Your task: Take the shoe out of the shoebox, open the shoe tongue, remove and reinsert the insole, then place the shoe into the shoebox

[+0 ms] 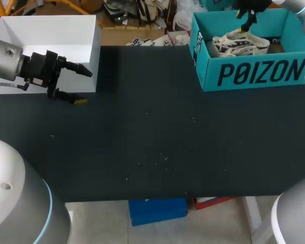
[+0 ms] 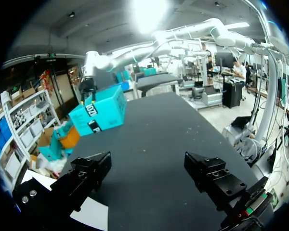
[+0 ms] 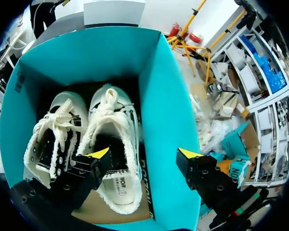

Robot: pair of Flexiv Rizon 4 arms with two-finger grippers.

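i see a teal shoebox [image 1: 254,73] with big dark lettering on its front wall and a brown cardboard floor, holding white shoes [image 3: 111,113] with black panels, frayed cream laces and fuzzy cream edging, one insole [image 3: 116,185] pale with small dark print. the table [image 1: 152,142] is matte black flecked with a few pale specks, and the open box [image 1: 51,35] on my left is plain white. the left gripper [image 1: 85,87] and right gripper [image 3: 143,154] are black with bright yellow tips, and my left arm [image 1: 2,63] is silver-grey with a light blue ring.
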